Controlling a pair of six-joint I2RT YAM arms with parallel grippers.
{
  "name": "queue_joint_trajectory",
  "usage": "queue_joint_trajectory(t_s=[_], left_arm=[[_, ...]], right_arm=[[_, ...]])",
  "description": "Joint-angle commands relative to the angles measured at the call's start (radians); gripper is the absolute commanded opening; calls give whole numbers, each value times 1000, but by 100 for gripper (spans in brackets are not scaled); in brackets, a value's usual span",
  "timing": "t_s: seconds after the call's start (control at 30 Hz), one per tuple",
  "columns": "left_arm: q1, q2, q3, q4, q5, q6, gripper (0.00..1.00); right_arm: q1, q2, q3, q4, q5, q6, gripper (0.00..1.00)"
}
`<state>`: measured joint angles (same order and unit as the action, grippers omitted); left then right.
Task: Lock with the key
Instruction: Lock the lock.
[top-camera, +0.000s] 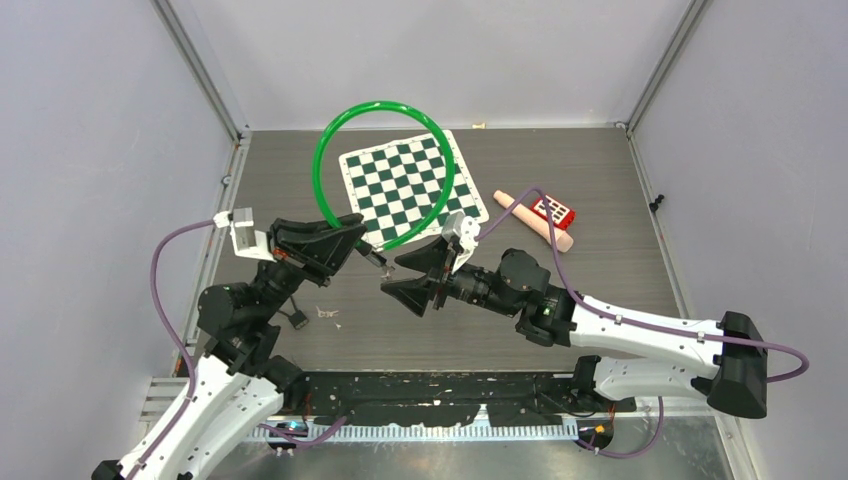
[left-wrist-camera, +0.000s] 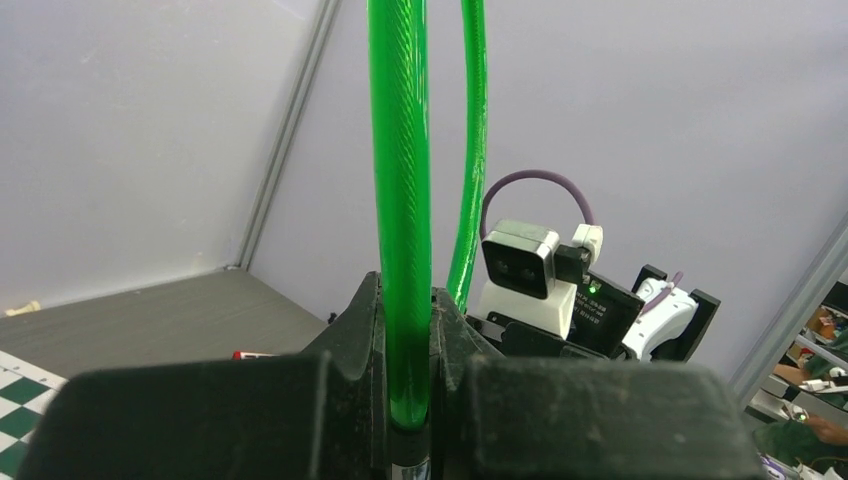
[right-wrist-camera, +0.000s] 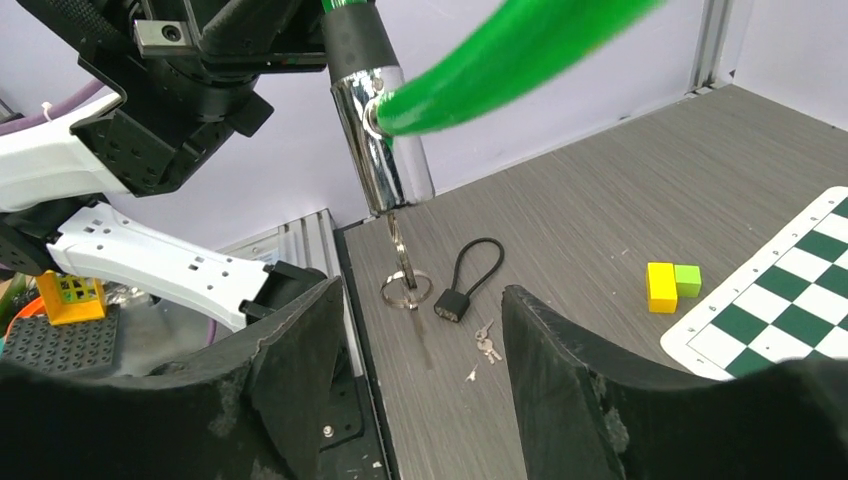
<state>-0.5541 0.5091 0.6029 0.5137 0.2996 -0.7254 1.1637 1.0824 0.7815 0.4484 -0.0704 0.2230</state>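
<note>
From above, your left gripper (top-camera: 362, 252) is clamping the green cable lock (top-camera: 322, 150) at the loop's six o'clock end, presenting it to the other arm. Left wrist: the fingers (left-wrist-camera: 200, 420) are squeezing it steady. Right wrist: your right gripper (right-wrist-camera: 420, 300) is gaping empty, the key (right-wrist-camera: 399, 250) hanging from the chrome barrel (right-wrist-camera: 382, 140) at twelve o'clock, awaiting a turn.

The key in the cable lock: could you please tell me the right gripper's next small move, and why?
Probably ease the right gripper forward until its open jaws flank the key, then close. The key hangs from the chrome cylinder, which the left gripper holds by the green cable; nothing grips it.
</note>
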Motion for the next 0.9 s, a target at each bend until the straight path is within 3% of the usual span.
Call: queue_joint_trajectory(t_s=[0.0,0.37,0.53,0.6,0.87], left_arm=[[0,11,74,38,34,-4,0],[0,30,87,26,66,-5,0],[0,45,94,24,61,-3,0],[0,49,93,22,51,-1,0],[1,53,143,-91,25,108,0]], right_arm=[[-2,5,42,84,37,-32,64],[-4,33,37,125,20,-18,42],[-4,30,6,135,35,-5,13],[-6,26,-14,138,35,-4,6],[-22,-14,-131,109,-25,-33,5]])
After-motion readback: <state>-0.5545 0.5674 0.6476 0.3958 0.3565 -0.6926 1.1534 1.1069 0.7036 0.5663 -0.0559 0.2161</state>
